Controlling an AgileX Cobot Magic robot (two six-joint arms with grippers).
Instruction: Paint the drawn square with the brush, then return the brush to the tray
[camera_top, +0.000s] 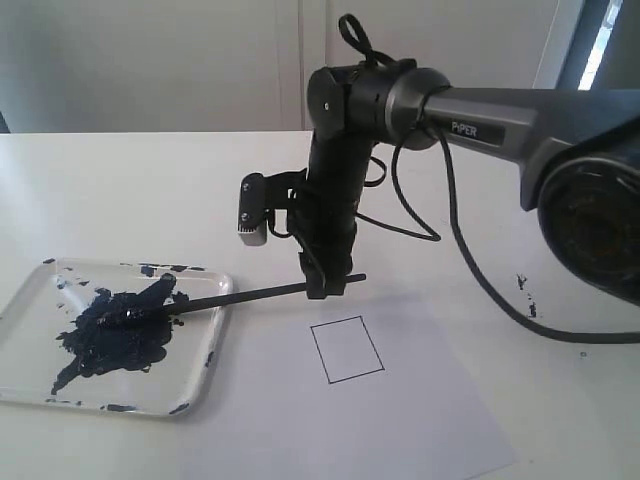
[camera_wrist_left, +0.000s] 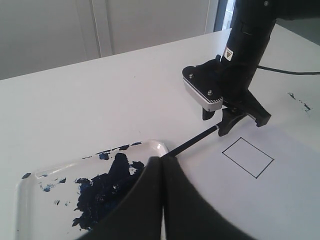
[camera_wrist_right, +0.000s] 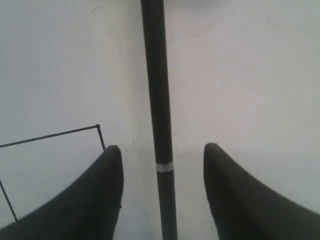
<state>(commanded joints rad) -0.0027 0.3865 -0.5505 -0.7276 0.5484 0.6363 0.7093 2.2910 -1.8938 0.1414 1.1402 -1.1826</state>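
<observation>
Black brush (camera_top: 260, 293) beneath grey "PiPER" arm (camera_top: 500, 115)

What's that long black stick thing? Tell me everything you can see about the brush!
The brush is a long, thin black stick with a narrow silver band. Its tip, coated in dark blue paint, lies in the paint blob in the tray. The handle crosses the tray's rim and runs between the open fingers of the right end effector, with a gap on each side, so it isn't gripped.
</observation>
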